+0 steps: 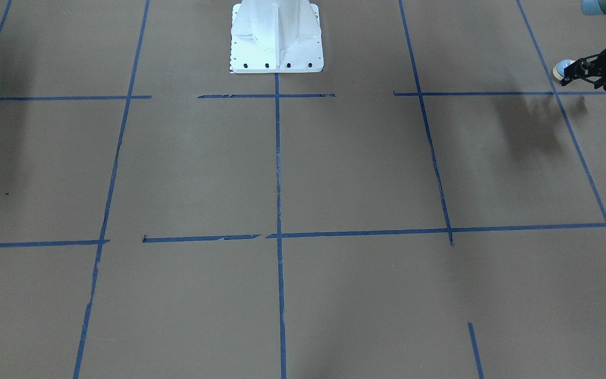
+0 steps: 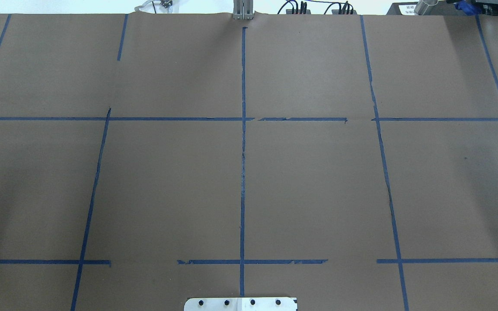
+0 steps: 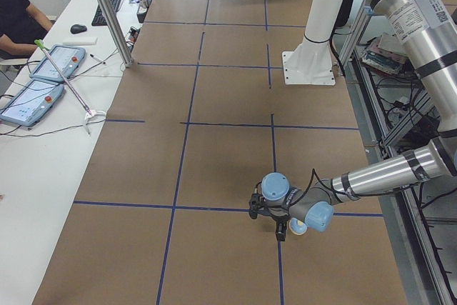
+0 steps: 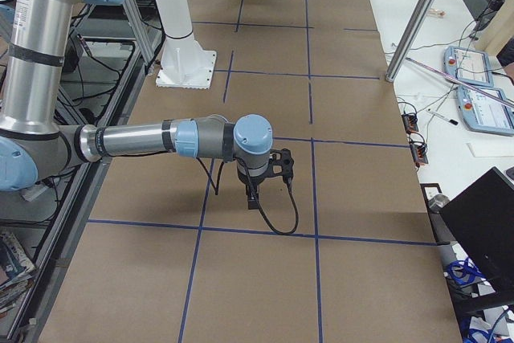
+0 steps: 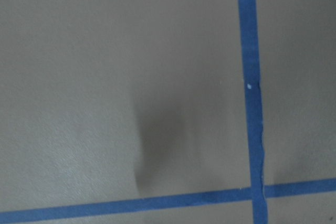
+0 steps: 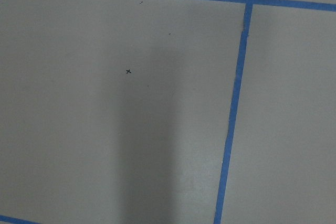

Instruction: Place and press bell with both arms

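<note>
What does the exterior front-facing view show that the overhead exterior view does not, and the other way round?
Only the front-facing view shows the left gripper, at that view's right edge, with the bell at its fingertips, and the arm's shadow on the table. Only the overhead view shows the table's far edge, with black cables and a metal post behind it; no arm appears there. Both show the brown-papered table, its grid of blue tape and the white bolted pedestal base.
</note>
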You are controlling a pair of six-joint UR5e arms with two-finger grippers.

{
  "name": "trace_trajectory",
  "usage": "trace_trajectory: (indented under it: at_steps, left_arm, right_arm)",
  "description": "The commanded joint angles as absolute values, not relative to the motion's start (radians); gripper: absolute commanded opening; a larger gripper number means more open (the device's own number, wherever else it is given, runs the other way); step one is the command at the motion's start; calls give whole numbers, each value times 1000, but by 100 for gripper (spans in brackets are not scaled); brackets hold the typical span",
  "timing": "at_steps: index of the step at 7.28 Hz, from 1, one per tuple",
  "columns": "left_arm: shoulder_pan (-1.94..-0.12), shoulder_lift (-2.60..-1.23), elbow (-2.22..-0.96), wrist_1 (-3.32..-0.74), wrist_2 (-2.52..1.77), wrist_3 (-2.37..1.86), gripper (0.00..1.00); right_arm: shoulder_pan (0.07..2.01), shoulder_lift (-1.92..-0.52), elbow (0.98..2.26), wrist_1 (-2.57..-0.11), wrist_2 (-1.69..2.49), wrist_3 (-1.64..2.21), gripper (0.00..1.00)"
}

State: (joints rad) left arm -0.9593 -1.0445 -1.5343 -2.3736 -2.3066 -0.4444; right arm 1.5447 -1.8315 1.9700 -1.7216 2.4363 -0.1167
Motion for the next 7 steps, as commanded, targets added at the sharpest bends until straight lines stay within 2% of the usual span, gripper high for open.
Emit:
trace_trajectory:
  at_steps: [1,6,7]
  left_arm:
    - [-898,-1029,-1525,-2378,-2327,-451,100]
    - [-870,-1029,-1496,-2378,-2375,-445,98]
    - [-865,-1029,-1496,-2378,-2379,-451,90]
  right_arm:
    - [1545,-1833,1971,-1723,2437,-118,100]
    - [1545,-1833,1971,-1723,2437,-118,100]
    - [1545,-1833,1971,-1723,2437,-118,100]
